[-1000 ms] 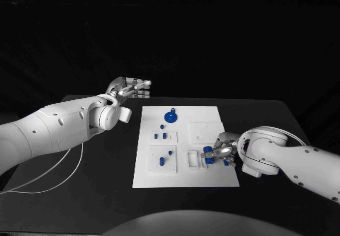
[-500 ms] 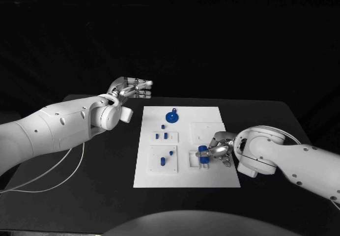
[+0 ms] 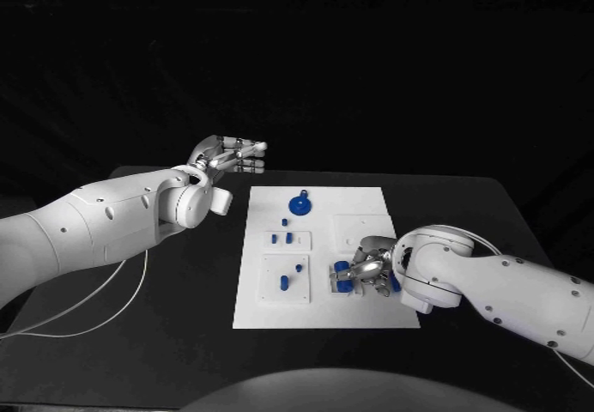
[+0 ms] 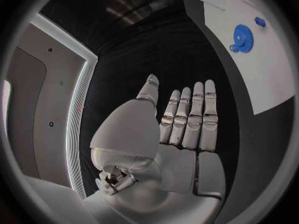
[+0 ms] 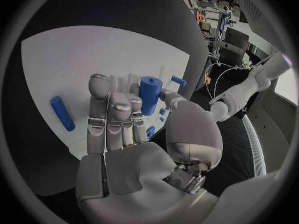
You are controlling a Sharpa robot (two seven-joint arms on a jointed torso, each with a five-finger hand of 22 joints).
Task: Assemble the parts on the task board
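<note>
The white task board [image 3: 328, 311] lies in the middle of the black table. My right hand [image 3: 366, 273] hovers low over its near right part, beside a small slotted plate [image 3: 336, 283]. It pinches a blue cylinder [image 5: 150, 94] between thumb and fingers; in the head view the cylinder [image 3: 342, 268] peeks out at the fingertips. A blue peg [image 5: 62, 113] lies loose on the board just past the fingers. My left hand [image 3: 230, 154] is raised beyond the board's far left corner, fingers straight and holding nothing.
A blue gear [image 3: 300, 204] sits on the board's far part and is also seen from the left wrist [image 4: 242, 37]. Small blue pegs [image 3: 283, 235] stand in a plate left of centre, another peg [image 3: 288, 279] in the plate nearer me. A white cable [image 3: 124, 283] trails at the table's left.
My right hand has carried the blue cylinder a little leftwards over the slotted plate. The left arm has stayed still.
</note>
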